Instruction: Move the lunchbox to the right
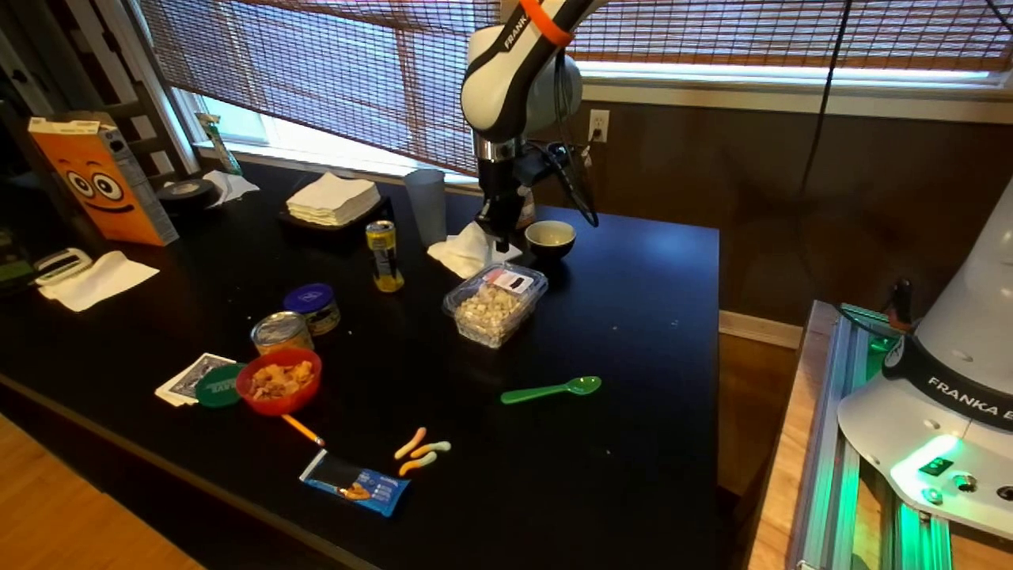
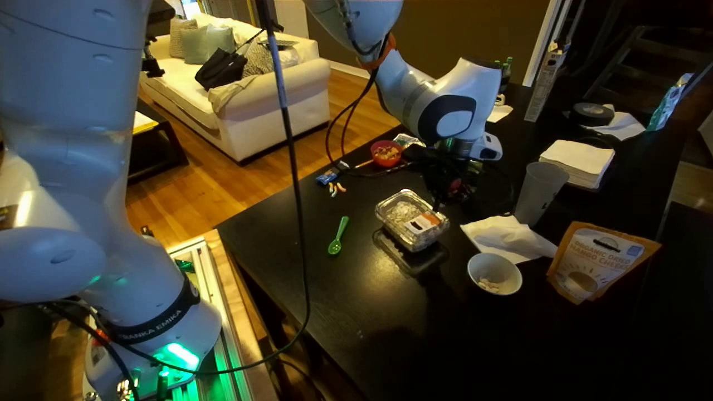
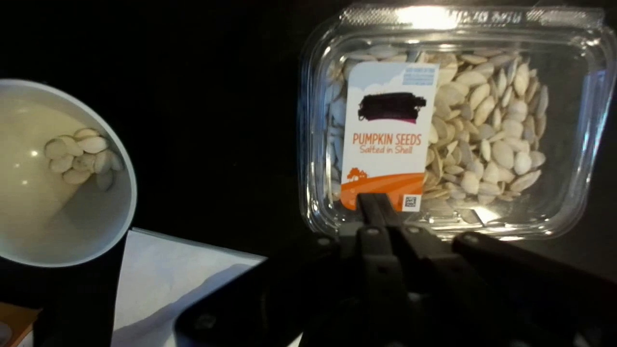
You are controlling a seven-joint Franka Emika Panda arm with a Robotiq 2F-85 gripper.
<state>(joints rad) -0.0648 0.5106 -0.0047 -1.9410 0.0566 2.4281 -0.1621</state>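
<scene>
Lunchbox [image 1: 492, 310] rests on dark surface [image 1: 649, 340], between green spoon [image 1: 546, 392] and white napkin [image 1: 459, 255]. Tool [image 3: 375, 201]: fingers together, tips near the lunchbox's rim; cannot tell whether touching.

In an exterior view I see green spoon [image 1: 552, 389]. From it: 3 gummy worms [image 1: 430, 450] at 8 o'clock, red bowl [image 1: 280, 405] at 9, drink can [image 1: 385, 257] at 10, gray-blue cup [image 1: 428, 206] at 11, small bowl [image 1: 552, 249] at 12.
</scene>
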